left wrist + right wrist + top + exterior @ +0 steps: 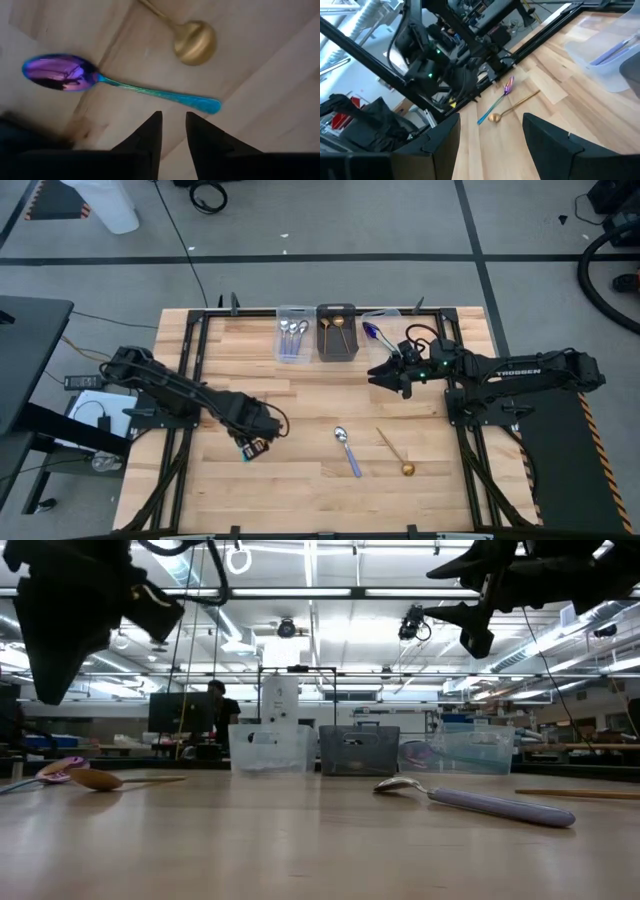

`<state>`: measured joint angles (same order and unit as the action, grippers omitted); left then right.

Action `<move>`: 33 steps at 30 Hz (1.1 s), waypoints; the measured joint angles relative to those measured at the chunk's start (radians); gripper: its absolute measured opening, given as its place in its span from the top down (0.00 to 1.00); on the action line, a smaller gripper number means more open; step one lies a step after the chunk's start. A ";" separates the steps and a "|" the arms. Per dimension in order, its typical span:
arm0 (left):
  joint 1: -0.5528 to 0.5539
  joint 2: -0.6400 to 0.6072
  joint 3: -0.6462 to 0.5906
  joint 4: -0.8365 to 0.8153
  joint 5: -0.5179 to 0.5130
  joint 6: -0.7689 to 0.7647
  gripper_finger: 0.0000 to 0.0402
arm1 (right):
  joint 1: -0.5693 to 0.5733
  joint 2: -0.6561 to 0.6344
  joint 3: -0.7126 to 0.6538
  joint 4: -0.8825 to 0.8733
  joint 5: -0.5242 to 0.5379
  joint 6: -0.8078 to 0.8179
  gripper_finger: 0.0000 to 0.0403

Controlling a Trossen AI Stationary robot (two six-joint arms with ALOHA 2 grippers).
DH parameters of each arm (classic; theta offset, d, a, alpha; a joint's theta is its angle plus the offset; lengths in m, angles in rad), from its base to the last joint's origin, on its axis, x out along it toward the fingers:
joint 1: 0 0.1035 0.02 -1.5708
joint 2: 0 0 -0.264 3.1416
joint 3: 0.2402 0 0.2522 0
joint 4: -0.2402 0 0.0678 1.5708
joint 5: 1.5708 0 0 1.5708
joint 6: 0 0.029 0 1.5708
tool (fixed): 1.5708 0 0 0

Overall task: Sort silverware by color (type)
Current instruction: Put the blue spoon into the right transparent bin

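Observation:
My left gripper (173, 131) hovers above a rainbow spoon (120, 82) and a gold spoon (195, 42) that lie flat on the left half of the table; its fingers are a little apart and touch nothing. The arm hides both spoons in the high view. My right gripper (385, 375) is partly open in the air near the far bins. A spoon with a silver bowl and pale purple handle (347, 450) and another gold spoon (395, 452) lie mid-table. Silver spoons (292, 332), gold spoons (337, 328) and a rainbow spoon (374, 332) rest in the bins.
Three small bins stand in a row at the far edge: a clear one (281, 350), a dark one (350, 352) and a clear one (392, 314). A black frame rail (190, 370) runs along the table's sides. Bare wood lies between the arms and along the near edge.

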<state>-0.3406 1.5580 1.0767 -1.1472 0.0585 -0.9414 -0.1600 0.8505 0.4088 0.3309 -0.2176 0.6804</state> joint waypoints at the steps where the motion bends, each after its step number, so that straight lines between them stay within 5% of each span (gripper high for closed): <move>1: -0.003 -0.011 -0.018 0.017 0.000 -0.031 0.78 | 0.000 0.000 0.000 0.000 0.000 0.001 0.44; 20: -0.091 -0.311 -0.364 0.277 -0.053 -0.874 0.85 | 0.016 0.000 -0.001 -0.018 0.008 0.005 0.44; 33: -0.089 -0.315 -0.407 0.283 -0.121 -1.095 0.58 | 0.016 0.000 -0.001 -0.033 0.008 0.007 0.44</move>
<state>-0.4294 1.2434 0.6698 -0.8642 -0.0624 -2.0368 -0.1444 0.8509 0.4076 0.2979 -0.2100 0.6874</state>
